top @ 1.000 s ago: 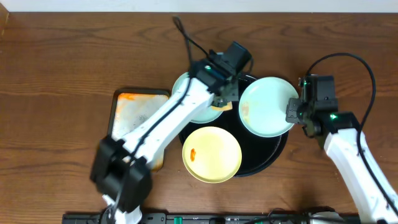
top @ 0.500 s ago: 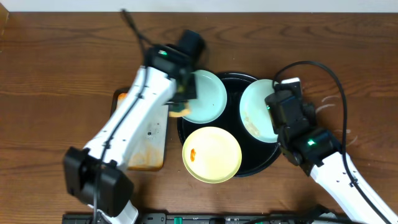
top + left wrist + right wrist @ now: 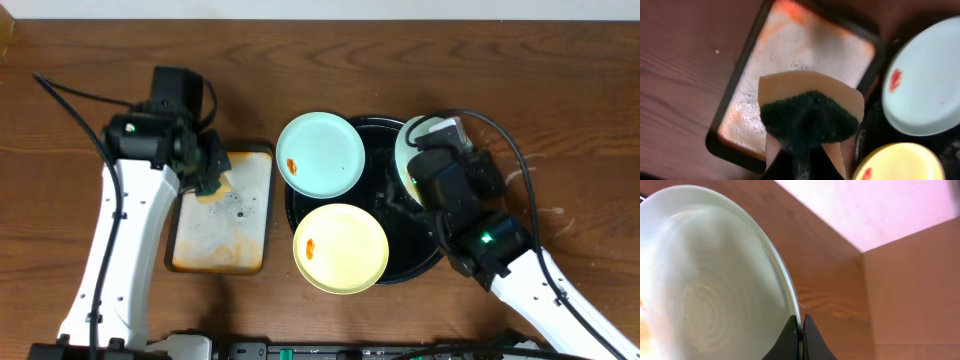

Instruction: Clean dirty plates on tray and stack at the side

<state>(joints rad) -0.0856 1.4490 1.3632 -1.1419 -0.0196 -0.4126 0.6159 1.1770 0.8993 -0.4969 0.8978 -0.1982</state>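
**Left pincer** [image 3: 801, 159], pinching the sponge [image 3: 810, 117], has swung from the black tray [image 3: 385, 180] to the stained small tray [image 3: 240, 200] beneath it (re-wetting, presumably). **Right pincer** [image 3: 801, 330] is pressed onto the rim of the blue plate [image 3: 715, 280], now tipped on edge. The yellow plate [image 3: 340, 248] and second blue plate [image 3: 320, 153] remain smeared.

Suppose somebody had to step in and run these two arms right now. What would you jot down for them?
Left gripper: shut on the sponge, over the small tray, which is orange-stained.
Right gripper: shut on the tipped plate at its rim, up on edge above the black tray, right side.
Blue plate and yellow plate lie on the black tray, each with a red smear.
Done: nothing stacked at the side yet.
Left: wipe the plates, then stack them beside the tray.
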